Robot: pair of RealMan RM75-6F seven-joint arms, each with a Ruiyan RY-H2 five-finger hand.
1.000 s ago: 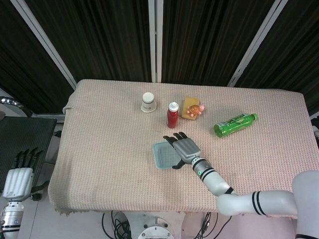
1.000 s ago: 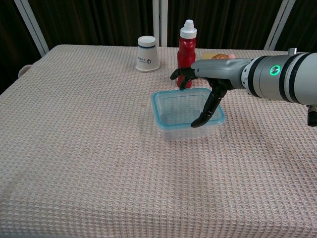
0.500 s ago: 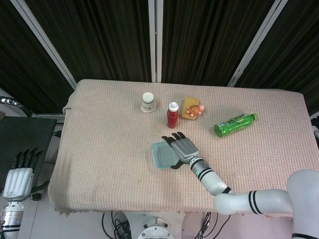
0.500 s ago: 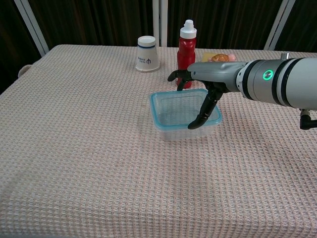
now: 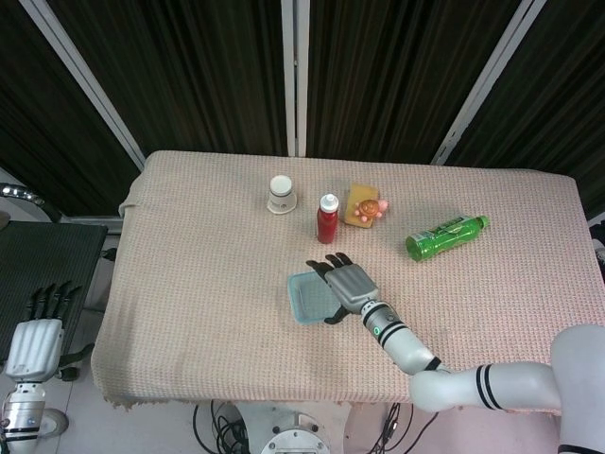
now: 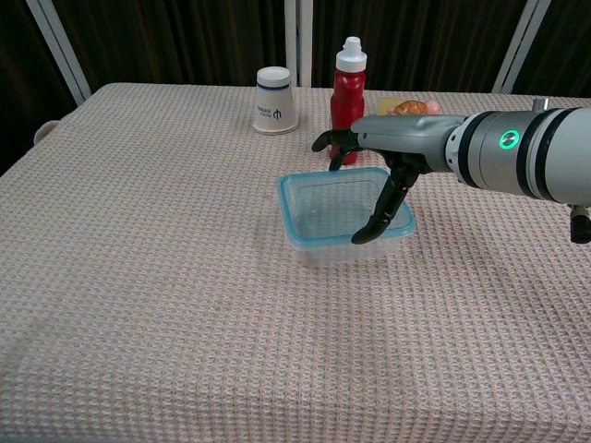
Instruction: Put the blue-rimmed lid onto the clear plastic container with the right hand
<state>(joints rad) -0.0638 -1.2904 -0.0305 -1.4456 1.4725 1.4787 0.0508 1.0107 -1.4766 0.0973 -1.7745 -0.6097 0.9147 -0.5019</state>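
The blue-rimmed lid lies flat on top of the clear plastic container in the middle of the table. My right hand reaches over it from the right. Its fingers curl down at the lid's far edge and the thumb touches the near right rim, so the hand holds the lid across its width. From the head view, the same right hand covers the right half of the lid. My left hand hangs beside the table at the lower left, fingers apart, holding nothing.
Behind the container stand a red bottle and a white paper cup. A small toy on a yellow sponge and a lying green bottle are further right. The woven cloth covers the table.
The right hand and the lidded container have shifted together slightly to the left. The left hand has not moved.
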